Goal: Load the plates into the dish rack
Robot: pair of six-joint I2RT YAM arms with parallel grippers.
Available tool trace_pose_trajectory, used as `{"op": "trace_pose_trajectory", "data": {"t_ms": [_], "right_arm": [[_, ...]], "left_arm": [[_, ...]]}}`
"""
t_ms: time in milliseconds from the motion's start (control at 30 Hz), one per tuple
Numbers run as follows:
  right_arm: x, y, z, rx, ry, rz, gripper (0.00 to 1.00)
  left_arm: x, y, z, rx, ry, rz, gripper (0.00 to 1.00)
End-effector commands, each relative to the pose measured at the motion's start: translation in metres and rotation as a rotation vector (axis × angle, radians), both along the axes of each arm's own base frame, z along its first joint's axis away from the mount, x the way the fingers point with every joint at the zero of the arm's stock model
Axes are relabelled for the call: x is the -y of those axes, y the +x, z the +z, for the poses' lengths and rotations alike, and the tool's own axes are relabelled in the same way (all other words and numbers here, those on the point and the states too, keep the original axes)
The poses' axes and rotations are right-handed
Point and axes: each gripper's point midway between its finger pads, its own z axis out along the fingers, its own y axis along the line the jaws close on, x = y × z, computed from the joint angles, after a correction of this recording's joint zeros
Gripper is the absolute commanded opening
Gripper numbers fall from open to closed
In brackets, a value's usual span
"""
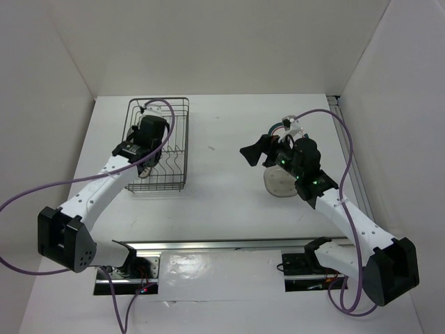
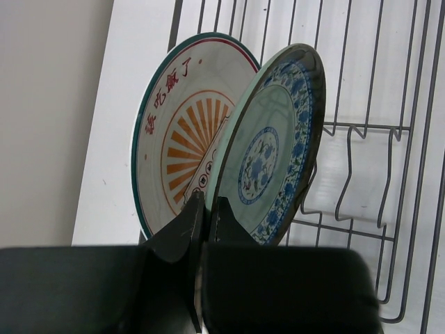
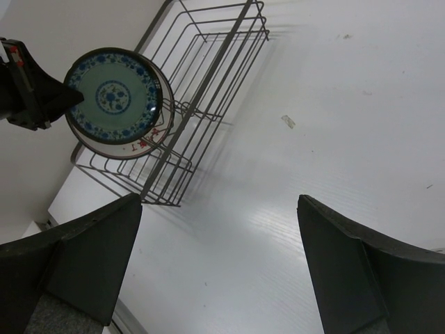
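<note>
The white plate with the orange sunburst (image 2: 174, 139) and the blue-teal patterned plate (image 2: 274, 139) stand upright side by side in the dark wire dish rack (image 2: 389, 132). My left gripper (image 2: 207, 209) is shut on the upper rim of the blue-teal plate. In the top view it hangs over the rack (image 1: 158, 104). The right wrist view shows both plates (image 3: 111, 94) in the rack (image 3: 208, 76). The clear greyish plate (image 1: 277, 186) lies flat on the table, partly under my right arm. My right gripper (image 1: 259, 153) is open and empty above the table.
White walls close in the table (image 1: 222, 139) on the left, back and right. The rack's far compartments hold nothing. Purple cables loop from both arms. A metal rail (image 1: 222, 245) runs along the near edge between the arm bases.
</note>
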Motion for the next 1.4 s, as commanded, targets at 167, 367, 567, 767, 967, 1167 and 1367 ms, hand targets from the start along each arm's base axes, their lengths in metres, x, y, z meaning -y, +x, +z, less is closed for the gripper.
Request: {"op": "trace_pose_trajectory", "data": {"t_ms": [167,367,567,767,967,1167,1367], "right_arm": [[-0.001,-0.001,0.010,0.037,0.014,0.018,1.00],[0.001,0.003,0.006,0.027,0.010,0.009,1.00],[-0.002,0.001,0.003,0.018,0.009,0.029,1.00],[-0.004,0.002,0.004,0.017,0.011,0.038,1.00],[-0.004,0.002,0.004,0.017,0.011,0.038,1.00],[0.000,0.003,0.008,0.033,0.007,0.030,1.00],[0.015,0.013,-0.003,-0.001,-0.024,-0.077,1.00]], "left_arm": [[0.004,0.003,0.005,0.014,-0.037,0.005,0.00],[0.002,-0.004,0.034,0.099,-0.071,-0.009,0.00],[-0.003,-0.007,0.047,0.156,-0.072,0.015,0.00],[-0.012,-0.001,0.032,0.120,-0.021,0.093,0.00],[-0.005,0.010,0.014,0.078,-0.021,0.083,0.00],[-0.002,0.015,-0.008,0.013,0.000,0.076,0.09],[0.002,0.014,-0.006,0.021,-0.025,0.065,0.58]]}}
